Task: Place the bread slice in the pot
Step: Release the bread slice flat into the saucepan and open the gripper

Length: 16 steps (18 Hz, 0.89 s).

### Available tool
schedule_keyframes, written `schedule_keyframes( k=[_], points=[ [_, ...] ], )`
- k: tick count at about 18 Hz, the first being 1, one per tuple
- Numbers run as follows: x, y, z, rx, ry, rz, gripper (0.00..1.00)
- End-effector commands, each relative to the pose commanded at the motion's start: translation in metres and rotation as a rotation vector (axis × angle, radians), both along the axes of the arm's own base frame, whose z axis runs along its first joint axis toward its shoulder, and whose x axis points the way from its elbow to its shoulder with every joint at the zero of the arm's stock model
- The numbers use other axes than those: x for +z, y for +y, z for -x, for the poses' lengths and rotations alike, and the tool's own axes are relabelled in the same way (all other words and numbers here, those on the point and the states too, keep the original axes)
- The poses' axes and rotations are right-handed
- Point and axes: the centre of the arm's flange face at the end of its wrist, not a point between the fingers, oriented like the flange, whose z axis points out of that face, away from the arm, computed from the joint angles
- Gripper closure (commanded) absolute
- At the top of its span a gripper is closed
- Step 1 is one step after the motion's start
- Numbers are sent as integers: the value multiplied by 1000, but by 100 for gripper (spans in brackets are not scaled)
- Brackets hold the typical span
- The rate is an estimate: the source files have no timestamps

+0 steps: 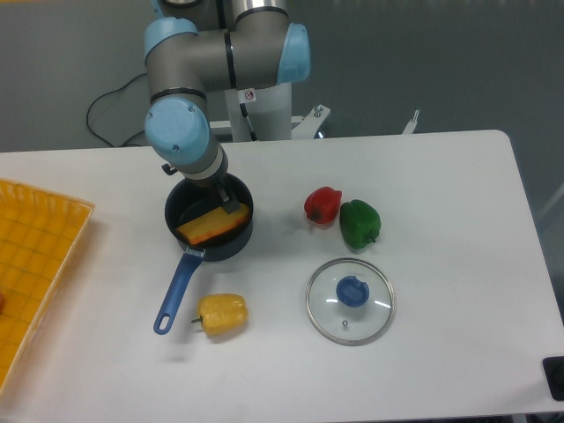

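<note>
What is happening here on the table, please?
A robot arm is putting a toy bread slice into a small dark pot. The slice now lies tilted inside the pot, and the gripper is low over the rim at the slice's upper end; the arm hides whether the jaws are open. On the table nearby are a yellow pepper, a red pepper, a green pepper and a glass lid. A yellow tray sits at the left edge.
</note>
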Motion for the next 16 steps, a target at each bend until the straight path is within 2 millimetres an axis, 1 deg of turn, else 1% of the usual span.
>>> schedule_keyframes(
  k=[1, 2, 5, 6, 7, 8, 10, 12, 14, 16],
  points=[
    [2, 2, 1, 11, 5, -12, 0],
    [8, 4, 4, 12, 10, -28, 0],
    [35, 8, 29, 55, 17, -99, 0],
    [48, 11, 38, 69, 26, -138, 0],
    [60, 17, 47, 75, 51, -178, 0],
    [68, 20, 57, 82, 82, -212, 0],
    [72, 24, 79, 105, 134, -275, 0],
    [75, 21, 94, 127, 158, -302, 0],
    [78, 21, 106, 140, 183, -333, 0],
    [79, 19, 111, 148, 191, -338, 0]
  ],
)
